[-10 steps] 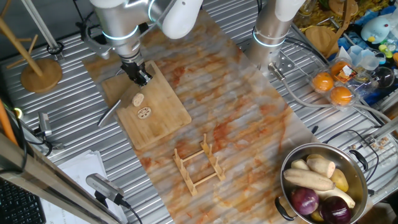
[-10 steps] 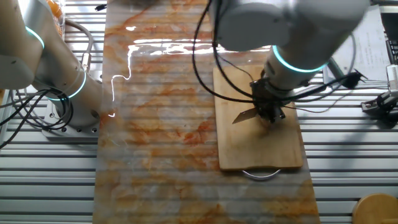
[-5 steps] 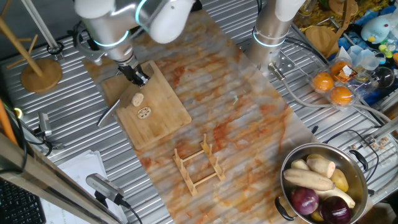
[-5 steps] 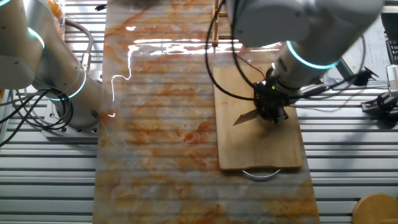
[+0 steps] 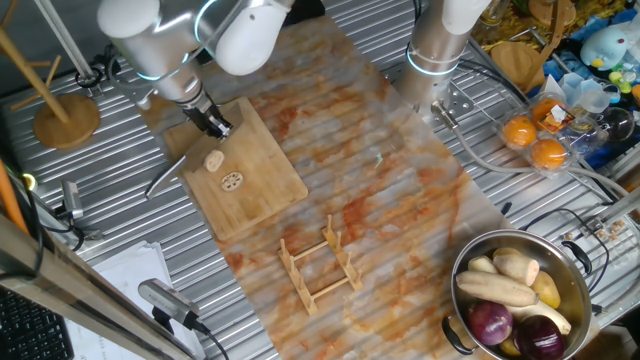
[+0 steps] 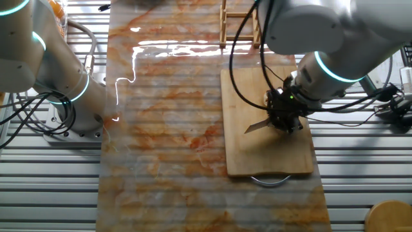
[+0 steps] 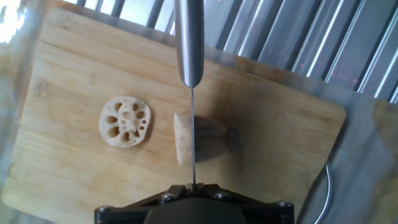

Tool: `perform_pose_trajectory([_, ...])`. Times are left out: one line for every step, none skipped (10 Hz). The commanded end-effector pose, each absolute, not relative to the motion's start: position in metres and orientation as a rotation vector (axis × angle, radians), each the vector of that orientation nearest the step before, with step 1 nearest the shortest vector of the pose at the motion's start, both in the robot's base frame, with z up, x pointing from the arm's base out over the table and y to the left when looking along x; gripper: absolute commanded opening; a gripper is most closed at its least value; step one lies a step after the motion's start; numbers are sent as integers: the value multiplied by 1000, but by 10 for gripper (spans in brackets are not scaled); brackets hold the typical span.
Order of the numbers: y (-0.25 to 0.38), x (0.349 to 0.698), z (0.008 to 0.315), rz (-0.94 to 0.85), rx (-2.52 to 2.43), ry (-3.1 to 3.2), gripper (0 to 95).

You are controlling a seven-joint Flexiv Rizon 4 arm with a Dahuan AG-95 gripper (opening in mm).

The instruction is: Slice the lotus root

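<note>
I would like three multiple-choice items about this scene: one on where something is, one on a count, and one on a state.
1. Where does the lotus root chunk lie?
A. In the metal pot
B. On the wooden cutting board
C. On the wooden rack

2. How many cut slices lie flat on the board beside the chunk?
A. One
B. Three
C. Five

3. How does the knife stand in relation to the chunk?
A. It lies flat on the table, away from the board
B. It rests in the pot
C. It is held by the gripper with its blade over the chunk

Answers:
1. B, the hand view shows the chunk on the board.
2. A, only one slice with holes is visible.
3. C, the hand view shows the blade edge crossing the chunk near its cut end.
</note>
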State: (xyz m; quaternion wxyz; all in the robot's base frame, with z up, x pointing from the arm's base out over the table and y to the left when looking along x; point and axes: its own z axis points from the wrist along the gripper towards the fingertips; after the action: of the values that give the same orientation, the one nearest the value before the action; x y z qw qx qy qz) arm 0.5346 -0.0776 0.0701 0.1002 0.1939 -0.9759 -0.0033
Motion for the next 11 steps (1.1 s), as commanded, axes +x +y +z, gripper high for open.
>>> perform_pose_trajectory([-80,529,21,7,569,-2885,0])
perform_pose_trajectory([-80,528,14,7,563,-2884,0])
perform_pose_trajectory([-81,528,9,20,564,-2884,0])
perform_pose_trajectory([-81,528,6,26,563,-2886,0])
perform_pose_trajectory([-81,529,-6,25,545,-2893,0])
perform_pose_trajectory([-80,529,-9,35,545,-2893,0])
perform_pose_trajectory([-81,529,-12,27,535,-2888,0])
perform_pose_trajectory([-81,528,-12,26,536,-2891,0])
perform_pose_trajectory([-81,528,-11,2,526,-2898,0])
perform_pose_trajectory([-81,528,-11,2,522,-2894,0])
perform_pose_trajectory([-82,525,-11,-12,513,-2876,0])
